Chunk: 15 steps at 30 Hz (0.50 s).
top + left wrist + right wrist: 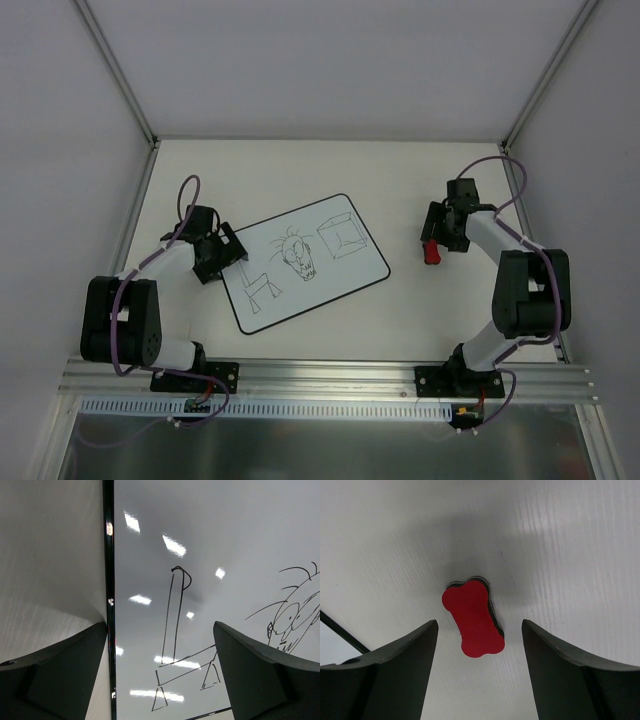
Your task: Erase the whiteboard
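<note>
One whiteboard [305, 262] with three sketches [303, 256] lies mid-desk [400, 180]; one eraser [472, 617] lies to its right. Left end effector [160, 630], fingers apart, straddles its left edge; right end effector [480, 625], apart, hangs over the eraser.

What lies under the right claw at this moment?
Under the open right claw lies a red bone-shaped eraser, flat on the white table, between the fingers and touching neither. A dark layer shows at its edge; its underside is covered and cannot be seen.
</note>
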### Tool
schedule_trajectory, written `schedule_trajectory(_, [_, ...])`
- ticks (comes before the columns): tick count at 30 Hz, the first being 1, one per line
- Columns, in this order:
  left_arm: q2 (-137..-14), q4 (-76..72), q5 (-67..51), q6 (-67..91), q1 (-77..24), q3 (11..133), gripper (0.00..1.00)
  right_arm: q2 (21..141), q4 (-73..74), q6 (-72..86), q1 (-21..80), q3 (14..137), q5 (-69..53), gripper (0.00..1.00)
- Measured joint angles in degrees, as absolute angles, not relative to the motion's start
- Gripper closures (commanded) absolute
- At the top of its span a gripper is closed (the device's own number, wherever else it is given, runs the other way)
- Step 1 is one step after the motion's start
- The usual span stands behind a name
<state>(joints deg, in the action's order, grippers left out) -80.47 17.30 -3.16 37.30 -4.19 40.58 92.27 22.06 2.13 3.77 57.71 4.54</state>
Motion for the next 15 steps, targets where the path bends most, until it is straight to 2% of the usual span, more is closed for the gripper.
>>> schedule_trajectory(6, [-80.5,17.4,-3.9,37.0,-4.5,40.8,0.05,94.9,22.9,1.5,3.9,59.2,3.7,0.35])
schedule_trajectory(15, [-78.8,19.6,-3.5,33.8,-4.5,42.8,0.01,96.5,25.3,1.0,5.4,60.3,3.0,0.37])
